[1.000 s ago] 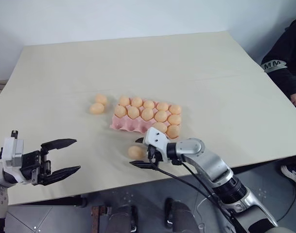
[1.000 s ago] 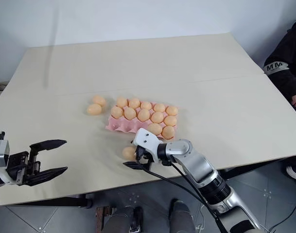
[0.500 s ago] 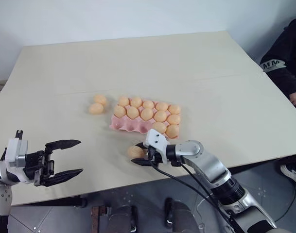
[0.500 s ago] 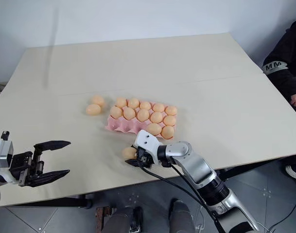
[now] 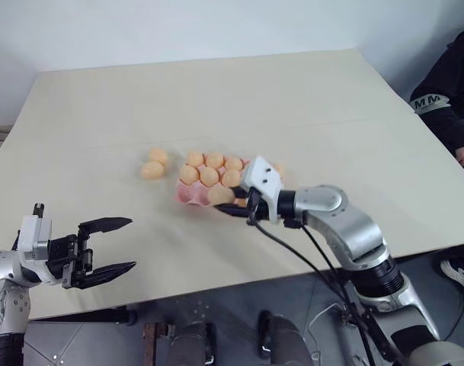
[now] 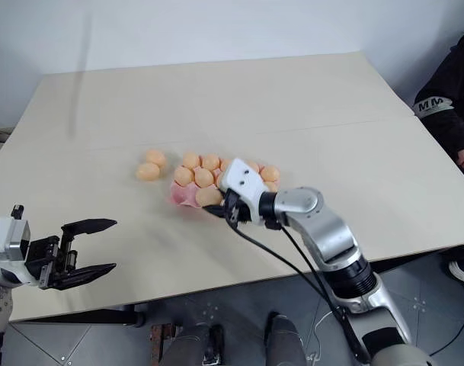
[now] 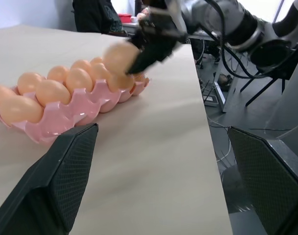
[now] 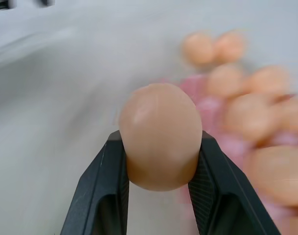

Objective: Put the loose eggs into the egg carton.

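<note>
The right gripper has its jaws clamped on one egg, above the egg carton's near edge; a slip could drop it onto filled cups. Left gripper jaws apart. Two loose eggs lie beside the carton mid-desk.

two loose eggs on the table, one held egg, one egg carton
</note>
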You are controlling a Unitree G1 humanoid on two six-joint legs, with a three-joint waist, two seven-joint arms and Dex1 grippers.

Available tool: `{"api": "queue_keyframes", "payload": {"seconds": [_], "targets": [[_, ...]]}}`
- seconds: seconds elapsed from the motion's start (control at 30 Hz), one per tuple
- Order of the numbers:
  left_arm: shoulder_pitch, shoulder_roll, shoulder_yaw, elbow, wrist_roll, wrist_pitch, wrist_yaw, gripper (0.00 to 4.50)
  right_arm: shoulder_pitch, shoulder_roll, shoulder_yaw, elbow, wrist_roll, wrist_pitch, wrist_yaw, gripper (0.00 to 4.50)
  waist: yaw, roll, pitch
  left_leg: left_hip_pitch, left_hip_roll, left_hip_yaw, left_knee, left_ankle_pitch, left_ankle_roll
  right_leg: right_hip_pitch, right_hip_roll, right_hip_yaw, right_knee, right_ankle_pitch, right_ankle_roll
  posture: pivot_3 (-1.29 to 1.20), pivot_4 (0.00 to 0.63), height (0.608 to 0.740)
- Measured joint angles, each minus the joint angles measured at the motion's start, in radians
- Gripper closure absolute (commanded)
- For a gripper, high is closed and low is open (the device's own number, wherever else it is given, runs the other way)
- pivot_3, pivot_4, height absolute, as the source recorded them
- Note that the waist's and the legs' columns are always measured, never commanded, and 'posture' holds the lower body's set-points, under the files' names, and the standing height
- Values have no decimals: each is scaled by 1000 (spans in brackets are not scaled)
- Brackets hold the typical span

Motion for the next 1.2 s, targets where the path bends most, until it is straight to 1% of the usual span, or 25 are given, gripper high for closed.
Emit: {"api": "queue_keyframes", "payload": {"seconds": [0.23,0.63,0.7,0.73,0.93,0.97,1.2], "targets": [[-39,-21,-30,25,9,-28,4,0,-26,3,22,132,-67,-43,-23,3266,-1,0,0,0,0,0,0,1,3,0,0,-3,0,0,0,0,150,740],[-38,-36,-30,38,13,-55,34,0,-43,54,38,194,-88,-73,-15,3266,-3,0,0,0,1,1,0,1,3,0,1,-4,0,0,0,0,150,740],[-36,-36,-30,38,13,-62,39,0,-45,54,42,194,-88,-73,-8,2583,-3,0,0,0,1,1,0,1,3,0,1,-4,0,0,0,0,150,740],[-36,-36,-30,38,13,-64,42,0,-46,54,44,194,-88,-73,-5,2346,-2,0,0,0,1,1,0,1,3,0,1,-4,0,0,0,0,150,740],[-36,-37,-30,38,13,-75,60,0,-46,53,56,195,-96,-74,5,170,-3,0,0,0,2,1,0,1,3,0,1,-4,0,0,0,0,150,740],[-36,-37,-30,39,13,-77,63,0,-47,53,56,195,-97,-74,6,40,-3,0,0,0,2,1,0,1,3,0,1,-4,0,0,0,0,150,740],[-42,-40,-30,52,19,-90,80,0,-70,20,53,187,-97,-74,34,40,-2,0,0,0,2,1,0,1,3,0,1,-4,0,0,0,0,150,740]]}}
